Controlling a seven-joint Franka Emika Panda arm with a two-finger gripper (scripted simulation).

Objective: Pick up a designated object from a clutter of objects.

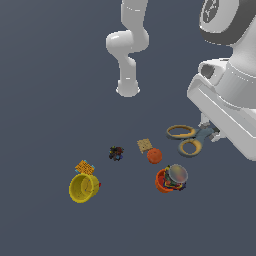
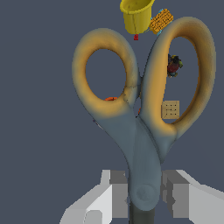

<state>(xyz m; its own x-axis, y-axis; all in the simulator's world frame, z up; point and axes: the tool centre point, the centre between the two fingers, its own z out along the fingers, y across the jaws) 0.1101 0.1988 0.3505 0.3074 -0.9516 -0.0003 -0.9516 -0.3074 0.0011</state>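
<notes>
The scissors [image 1: 186,140], with two tan-orange loop handles and a grey-blue blade end, hang in my gripper [image 1: 210,131] above the dark floor. In the wrist view the scissors [image 2: 135,135] fill the picture, handles pointing away from the hand. My gripper [image 2: 143,192] is shut on them, and the fingers [image 2: 114,189] press on both sides of the pivot. The blades are hidden behind the hand. The other clutter lies on the floor below, looking small through the loops.
On the floor are a yellow cup [image 1: 83,187] [image 2: 136,15] with a cracker [image 1: 85,167] beside it, a dark toy [image 1: 116,153], a second cracker [image 1: 144,145], an orange ball [image 1: 154,155] and an orange lidded bowl [image 1: 171,180]. The arm's base [image 1: 128,89] stands behind.
</notes>
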